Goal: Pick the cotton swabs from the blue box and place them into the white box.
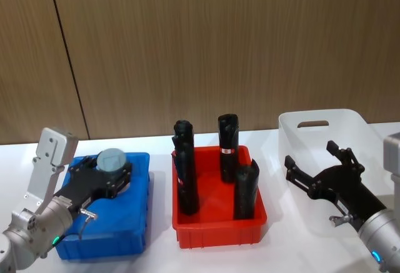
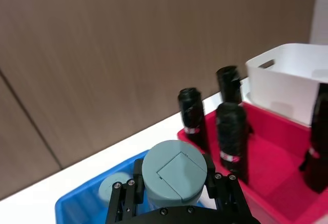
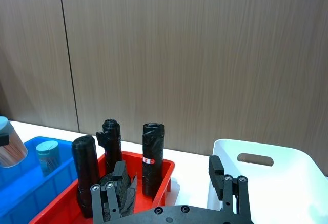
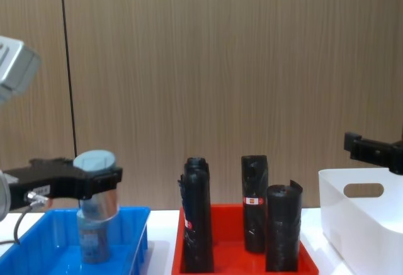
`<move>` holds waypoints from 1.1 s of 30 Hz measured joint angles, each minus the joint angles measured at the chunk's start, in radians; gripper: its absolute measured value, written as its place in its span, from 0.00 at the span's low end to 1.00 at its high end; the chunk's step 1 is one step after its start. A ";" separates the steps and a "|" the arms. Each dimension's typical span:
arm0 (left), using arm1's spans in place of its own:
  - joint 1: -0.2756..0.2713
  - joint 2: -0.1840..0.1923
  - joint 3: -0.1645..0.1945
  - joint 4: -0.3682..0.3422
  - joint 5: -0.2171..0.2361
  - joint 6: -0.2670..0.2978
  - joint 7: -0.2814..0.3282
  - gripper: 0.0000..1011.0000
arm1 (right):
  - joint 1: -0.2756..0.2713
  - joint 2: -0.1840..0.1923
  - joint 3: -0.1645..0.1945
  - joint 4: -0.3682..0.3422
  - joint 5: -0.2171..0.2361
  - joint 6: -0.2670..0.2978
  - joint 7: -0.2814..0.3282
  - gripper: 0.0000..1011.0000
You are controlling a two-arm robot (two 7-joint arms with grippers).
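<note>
White tabletop (image 1: 161,185): left tool (image 1: 112,170) clamps cotton swabs jar (image 1: 112,159) above blue box (image 1: 134,223), right tool (image 1: 310,154) spread over white box (image 1: 350,120)

Two cotton swab jars (image 1: 113,160) are present; the second jar (image 2: 115,187) shows its grey-blue lid in the left wrist view. There are four black wrapped rolls (image 1: 228,145), all counted across the views. There are three containers: one blue box (image 1: 140,223), one red tray (image 1: 219,232) and one white box (image 1: 294,135). The grippers number two: the left gripper (image 1: 113,172) and the right gripper (image 1: 310,155).
</note>
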 joint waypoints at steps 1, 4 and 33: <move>0.000 0.003 -0.001 -0.007 0.003 -0.008 -0.019 0.66 | 0.000 0.000 0.000 0.000 0.000 0.000 0.000 0.99; -0.002 0.008 -0.003 -0.019 0.008 -0.020 -0.059 0.66 | 0.000 0.000 0.000 0.000 0.000 0.000 0.000 0.99; -0.055 0.021 0.004 -0.001 -0.046 -0.135 -0.514 0.66 | 0.000 0.000 0.000 0.000 0.000 0.000 0.000 0.99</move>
